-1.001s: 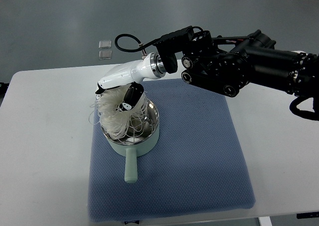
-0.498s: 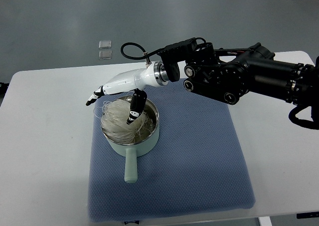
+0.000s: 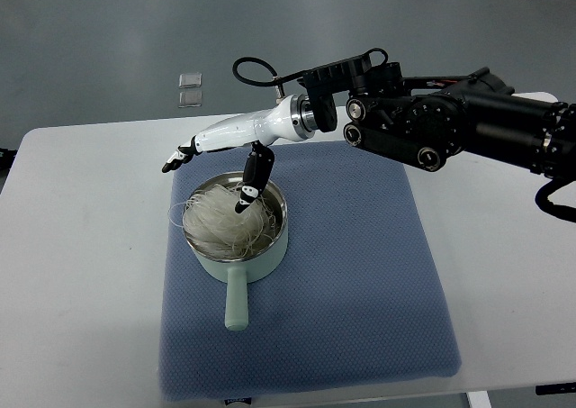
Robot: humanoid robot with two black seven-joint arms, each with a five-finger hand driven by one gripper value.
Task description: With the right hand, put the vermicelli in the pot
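The vermicelli [image 3: 220, 223] is lying as a pale, tangled nest inside the pot [image 3: 270, 257], filling most of the bowl left of centre in the frame, with a few loose loops spilling over the rim on the upper-left side. It looks light, soft and springy, the sort of bundle that is likely to snag on fingertips and shed strands (brittle too, if it is dry). Any further handling would be best done by pinching the thick middle of the nest, not the stray outer threads, and the overhanging loops would want nudging inward.

The pot, pale green with a steel inside and a handle [image 3: 236, 302] pointing toward the bottom of the frame, is sitting on the left part of a blue mat [image 3: 360, 282], which is covering the middle of a white table [image 3: 81, 246].

The right hand [image 3: 220, 151] is hovering above the pot's upper rim, its arm reaching in from the right edge. Its fingers are spread and holding nothing: the long ones are pointing toward the left and slightly down, and the dark thumb [image 3: 252, 178] is hanging down with its tip just at the noodles. Judging by this, the task is essentially done.

The left arm is not showing anywhere.
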